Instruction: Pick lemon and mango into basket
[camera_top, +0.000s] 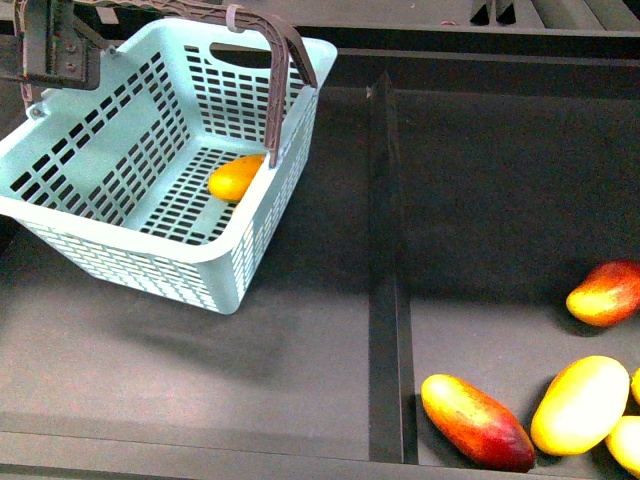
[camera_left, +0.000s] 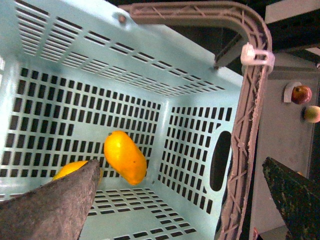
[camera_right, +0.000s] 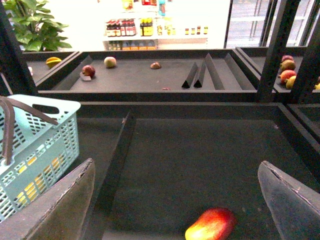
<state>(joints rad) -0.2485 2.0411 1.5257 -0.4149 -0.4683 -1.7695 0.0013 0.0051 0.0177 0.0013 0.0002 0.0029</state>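
**Lemon in the basket, mangoes on the shelf**

Basket (camera_top: 150, 215) of pale aqua slotted plastic stands at the left arm, its brown swing handle (camera_top: 285, 75) up near a dark arm part cut off by the frame. Below the left gripper (camera_left: 180, 200), whose jaws stand wide apart with one finger (camera_left: 55, 210) inside the basket and the other outside the handle, lies the bright-yellow oval lemon (camera_left: 125, 157) on the slotted floor. A second yellow-orange fruit (camera_left: 70, 170) is mostly hidden behind that finger. The right gripper (camera_right: 175, 210) is spread open and empty; just beneath it sits a red-and-yellow mango (camera_right: 211, 225), cut off by the edge.
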